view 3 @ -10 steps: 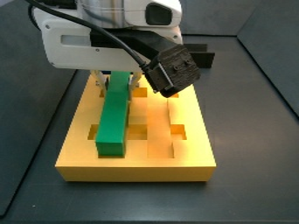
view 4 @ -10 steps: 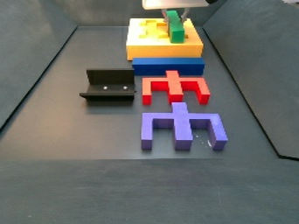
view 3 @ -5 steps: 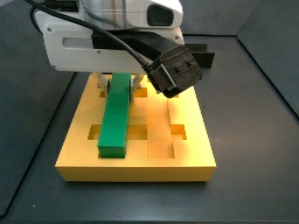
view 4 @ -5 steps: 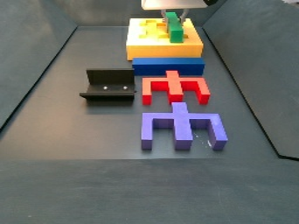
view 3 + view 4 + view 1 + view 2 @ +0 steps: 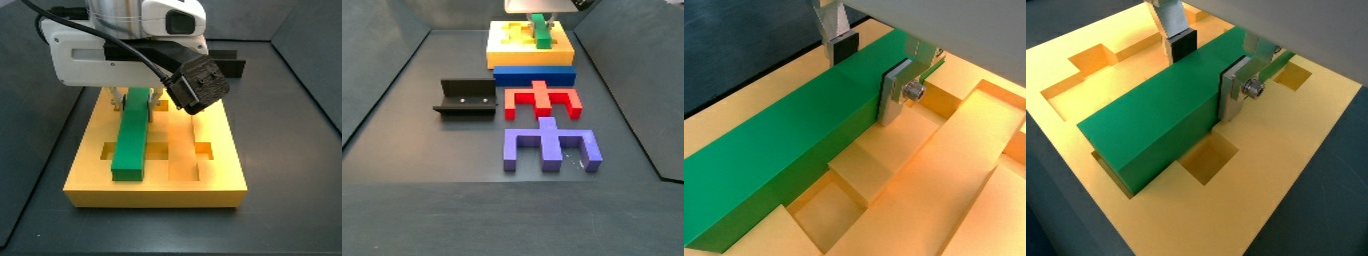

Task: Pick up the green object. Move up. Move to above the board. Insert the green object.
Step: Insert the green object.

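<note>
The green object (image 5: 131, 135) is a long green bar lying lengthwise in a groove of the yellow-orange board (image 5: 201, 185). Its top stands above the board's surface. My gripper (image 5: 138, 95) is over the bar's far part, with one finger on each long side. In both wrist views the silver finger (image 5: 895, 95) (image 5: 1233, 90) presses the bar's side and the dark pad (image 5: 844, 48) (image 5: 1182, 45) meets the opposite edge. The gripper (image 5: 869, 75) (image 5: 1208, 68) is shut on the bar (image 5: 791, 140) (image 5: 1153, 130). The board's square holes (image 5: 1207, 160) lie beside the bar.
In a side view the board (image 5: 509, 50) stands at the far end next to a blue block (image 5: 533, 75). In front of it lie a red piece (image 5: 543, 98) and a purple piece (image 5: 549, 145). The fixture (image 5: 465, 98) stands to their left. Dark walls enclose the floor.
The arm's housing has shifted very slightly. The green object has moved slightly down into the board's groove, still between the fingers.
</note>
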Robot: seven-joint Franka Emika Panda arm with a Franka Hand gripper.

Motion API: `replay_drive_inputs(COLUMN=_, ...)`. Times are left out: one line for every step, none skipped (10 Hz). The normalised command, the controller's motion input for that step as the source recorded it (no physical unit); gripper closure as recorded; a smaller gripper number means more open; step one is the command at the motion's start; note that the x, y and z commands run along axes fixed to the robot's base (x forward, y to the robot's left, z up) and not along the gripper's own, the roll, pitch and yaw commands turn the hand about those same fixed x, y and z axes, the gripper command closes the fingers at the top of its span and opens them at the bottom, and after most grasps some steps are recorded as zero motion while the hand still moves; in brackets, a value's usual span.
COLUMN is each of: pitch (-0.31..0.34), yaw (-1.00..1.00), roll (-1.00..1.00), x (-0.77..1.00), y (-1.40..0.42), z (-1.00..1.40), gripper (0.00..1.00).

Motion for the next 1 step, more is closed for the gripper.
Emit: replay_drive_inputs(pitch=0.0, yaw=0.0, roll=0.0, x=0.0, y=0.0, z=0.0, gripper=1.0)
